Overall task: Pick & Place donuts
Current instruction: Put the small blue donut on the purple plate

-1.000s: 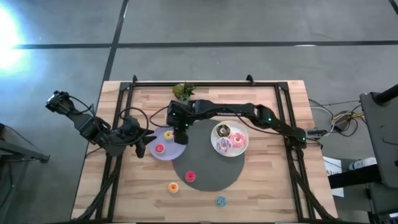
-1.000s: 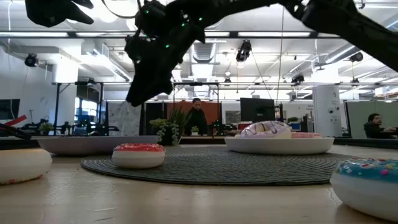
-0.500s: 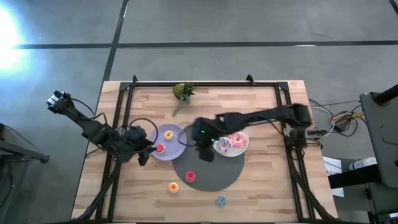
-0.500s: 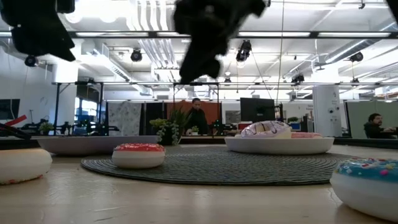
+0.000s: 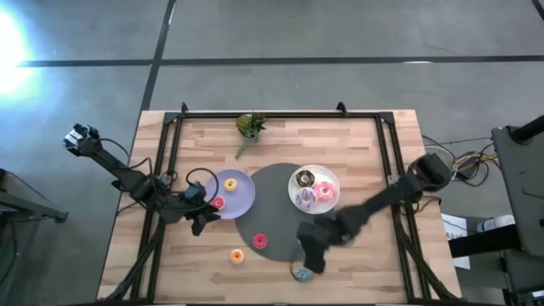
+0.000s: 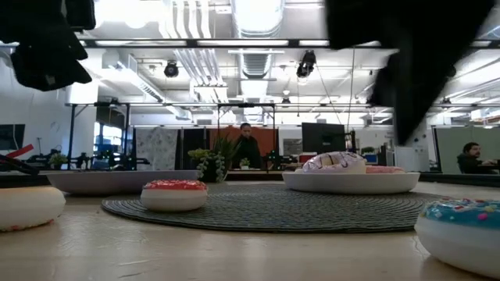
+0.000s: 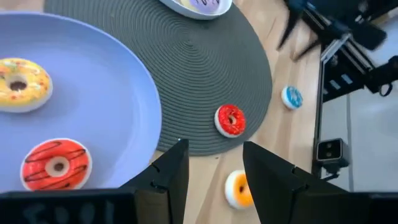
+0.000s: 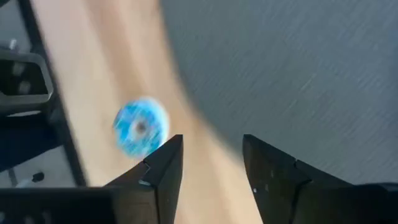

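Observation:
My right gripper (image 5: 310,259) is open and hangs over the table's near part, just beside the teal donut (image 5: 302,274), which lies flat on the wood and also shows as the teal donut (image 8: 140,126) off to one side of the fingers. My left gripper (image 5: 197,219) is open at the lavender plate's (image 5: 242,200) left rim. A yellow donut (image 7: 18,84) and a red donut (image 7: 56,165) lie on that plate. Another red donut (image 5: 259,241) rests on the dark round mat (image 5: 280,212), and an orange one (image 5: 237,255) on the wood. Frosted donuts (image 5: 324,191) sit on the white plate (image 5: 333,180).
A small green plant (image 5: 250,125) stands near the far edge. A black frame rail (image 5: 170,161) runs along the table's sides. Bare wood lies at the near right corner. A person (image 6: 248,148) shows in the room beyond the table.
My right arm has swung from above the lavender plate, across the mat, toward the table's near edge, and now stands by the teal donut. My left gripper has drifted slightly toward the near edge. No donut has moved.

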You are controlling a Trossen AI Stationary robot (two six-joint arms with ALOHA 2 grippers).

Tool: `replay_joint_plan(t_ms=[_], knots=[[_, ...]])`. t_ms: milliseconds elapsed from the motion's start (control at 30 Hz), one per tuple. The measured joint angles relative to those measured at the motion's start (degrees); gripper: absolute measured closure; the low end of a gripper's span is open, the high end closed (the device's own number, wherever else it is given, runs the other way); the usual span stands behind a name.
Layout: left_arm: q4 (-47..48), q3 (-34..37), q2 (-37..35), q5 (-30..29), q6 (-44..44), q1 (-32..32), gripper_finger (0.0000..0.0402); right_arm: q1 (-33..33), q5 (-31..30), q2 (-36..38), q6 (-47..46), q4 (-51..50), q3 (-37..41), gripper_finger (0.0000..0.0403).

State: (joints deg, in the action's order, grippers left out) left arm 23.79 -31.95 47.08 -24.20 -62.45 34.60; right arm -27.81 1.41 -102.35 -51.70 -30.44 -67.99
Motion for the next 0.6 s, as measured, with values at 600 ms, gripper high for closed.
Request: replay_joint_plan(t_ms=[600], knots=[[0.2, 0.3, 0.5, 0.3, 0.0, 0.0, 0.0276, -7.6, -8.3, -7.2, -6.4, 9.9, -1.4, 0.0215]])
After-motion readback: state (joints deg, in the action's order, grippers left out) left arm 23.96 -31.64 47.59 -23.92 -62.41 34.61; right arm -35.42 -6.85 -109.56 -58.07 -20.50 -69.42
